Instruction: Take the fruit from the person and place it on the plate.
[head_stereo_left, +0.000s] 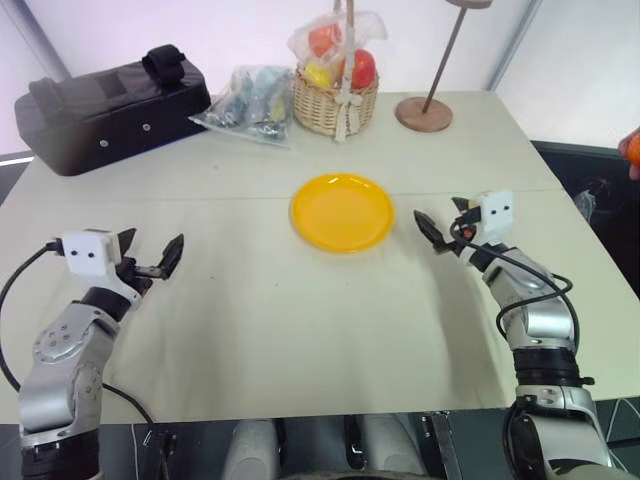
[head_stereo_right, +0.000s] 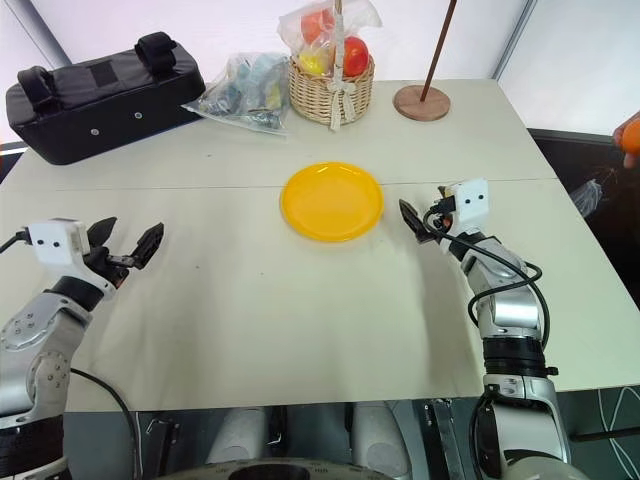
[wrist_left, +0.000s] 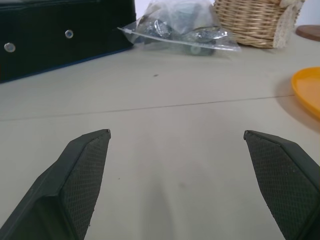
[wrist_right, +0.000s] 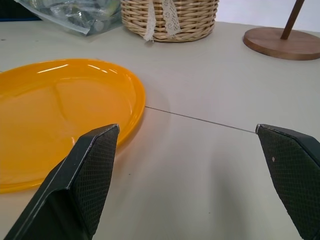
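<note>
The yellow plate (head_stereo_left: 342, 211) lies empty at the middle of the table; its rim also appears in the right wrist view (wrist_right: 60, 105). A sliver of the orange fruit (head_stereo_right: 630, 135) shows at the far right edge, off the table and cut off by the frame; only the fingers of the person holding it are in view. My right gripper (head_stereo_left: 447, 222) hovers open just right of the plate, nothing between its fingers (wrist_right: 95, 165). At the table's left, well away from the plate, my left gripper (head_stereo_left: 150, 255) is open and empty too, its fingers (wrist_left: 85, 170) spread wide over bare tabletop.
Along the far edge stand a black case (head_stereo_left: 110, 105), a clear plastic bag (head_stereo_left: 250, 100), a wicker basket (head_stereo_left: 335, 100) of wrapped fruits and a round wooden stand base (head_stereo_left: 423, 113) with a thin pole. The table's right edge (head_stereo_left: 590, 230) drops to a dark floor.
</note>
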